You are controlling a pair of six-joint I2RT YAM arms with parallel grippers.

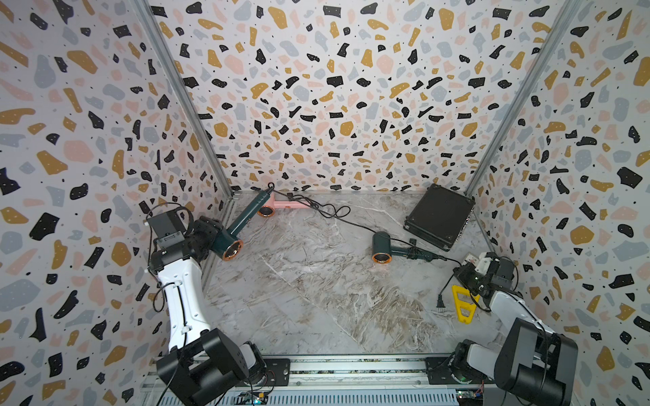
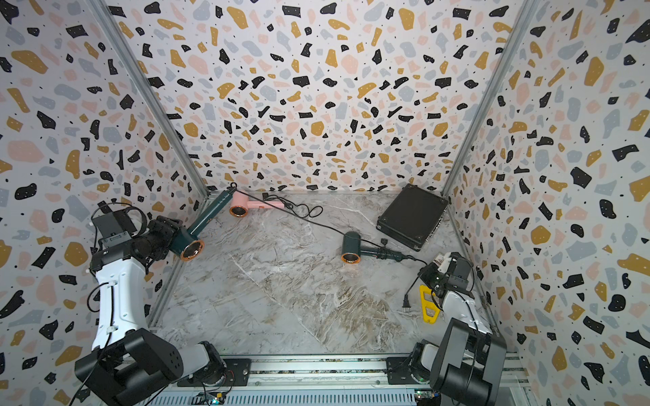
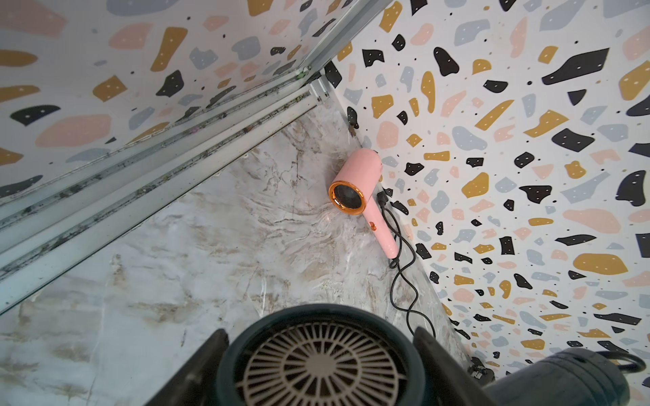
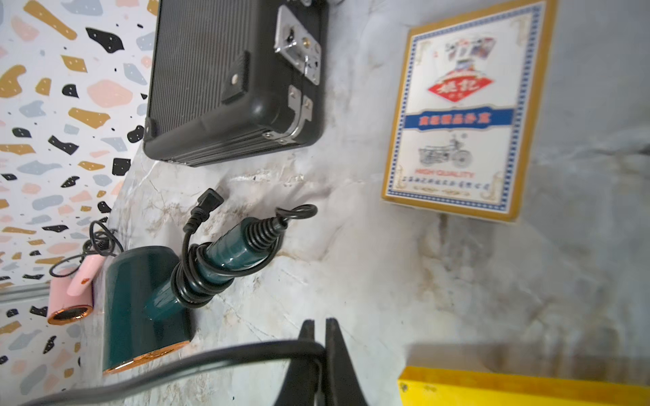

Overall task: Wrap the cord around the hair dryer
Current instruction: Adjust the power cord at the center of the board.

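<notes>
One marble-patterned table (image 1: 316, 302) carries all items but one; its near edge is covered by the arm bases.

Black case (image 1: 439, 216): lies flat in the back right corner. A metal latch shows in the right wrist view; no marking is legible.

Green hair dryer (image 1: 242, 221): off the table by the left wall, its head clamped in the left hand (image 1: 212, 234), its handle pointing to the back corner. The left wrist view shows its rear grille (image 3: 323, 362) and part of its handle, cut off by the frame edge.

Second green dryer (image 1: 383, 246): lies right of centre, with its own lead coiled around the handle.

Pink dryer (image 1: 281, 205): lies at the back wall beside a loose lead. In both top views the held dryer's handle partly covers its head.

Card box (image 4: 464, 112): nearly hidden behind the right arm in the top views. "HIGH QUALITY" reads in red under a motorcycle drawing. The other characters are too blurred to read.

Yellow piece (image 1: 462, 305): beside the right arm, partly covered by it.

Cord (image 1: 334, 214): runs from the held dryer's handle end across the table, passes just behind the second green dryer and reaches the right hand (image 4: 318, 337), which is pinched tight on it.

Plug (image 1: 439, 305): beyond that hand, near the yellow piece; whether it touches the table cannot be told.
</notes>
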